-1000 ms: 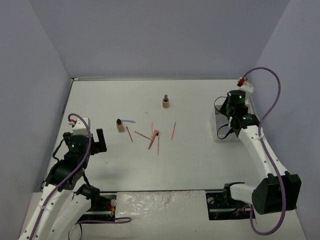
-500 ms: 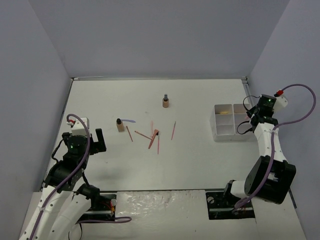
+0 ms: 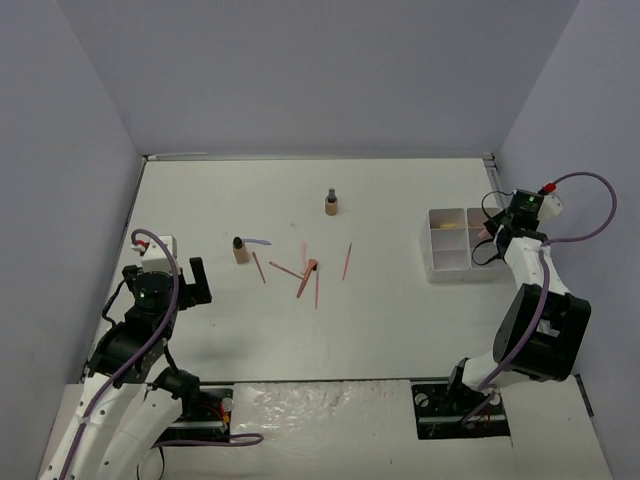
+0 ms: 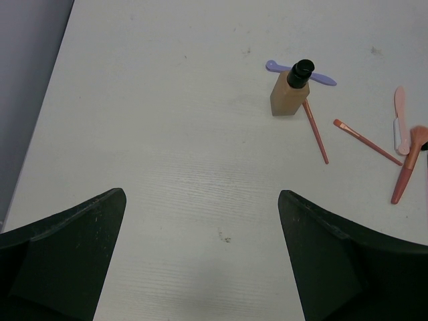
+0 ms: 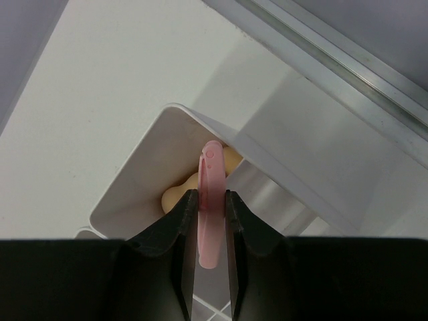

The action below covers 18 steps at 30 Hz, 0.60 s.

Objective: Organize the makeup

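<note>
The right arm (image 3: 530, 290), which a second ago stretched across the tray (image 3: 446, 263) and hid most of it, has swung out past the tray's right side and edged back, so that its gripper (image 5: 211, 197), pinching a pink stick (image 5: 212, 234), now hangs over the tray's right part.

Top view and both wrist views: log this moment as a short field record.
right jaws: shut on pink stick, above a tray compartment holding sponges
left jaws: open, empty, above the table
loose on table: tan bottle, second bottle, thin sticks
</note>
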### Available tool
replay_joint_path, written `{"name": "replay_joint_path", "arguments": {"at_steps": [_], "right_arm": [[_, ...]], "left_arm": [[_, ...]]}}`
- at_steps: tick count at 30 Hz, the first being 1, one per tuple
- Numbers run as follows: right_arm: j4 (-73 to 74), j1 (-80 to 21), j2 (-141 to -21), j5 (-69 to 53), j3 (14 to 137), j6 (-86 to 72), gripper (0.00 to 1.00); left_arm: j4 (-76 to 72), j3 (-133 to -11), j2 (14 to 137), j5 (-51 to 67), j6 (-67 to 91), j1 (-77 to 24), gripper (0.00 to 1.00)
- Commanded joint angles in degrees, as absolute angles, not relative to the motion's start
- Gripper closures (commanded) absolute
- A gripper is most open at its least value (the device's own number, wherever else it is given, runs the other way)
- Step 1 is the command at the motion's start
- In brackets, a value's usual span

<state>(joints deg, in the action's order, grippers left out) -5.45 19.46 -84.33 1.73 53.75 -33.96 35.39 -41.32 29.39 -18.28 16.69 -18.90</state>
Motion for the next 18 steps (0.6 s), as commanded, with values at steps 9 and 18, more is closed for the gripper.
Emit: {"name": "replay_joint_path", "arguments": {"at_steps": [9,18], "right_arm": [[-8.6,19.5,-81.3,-1.0,52.0,-36.3,0.59],[-5.6,11.0,-72.6,-1.9,53.8,-31.8,0.58]], "left_arm": [[31.8,-43.1,30.2,-18.6,16.4,-18.4,0.03],[31.6,-43.1,30.4,-17.9,16.2,-18.4,0.03]]}}
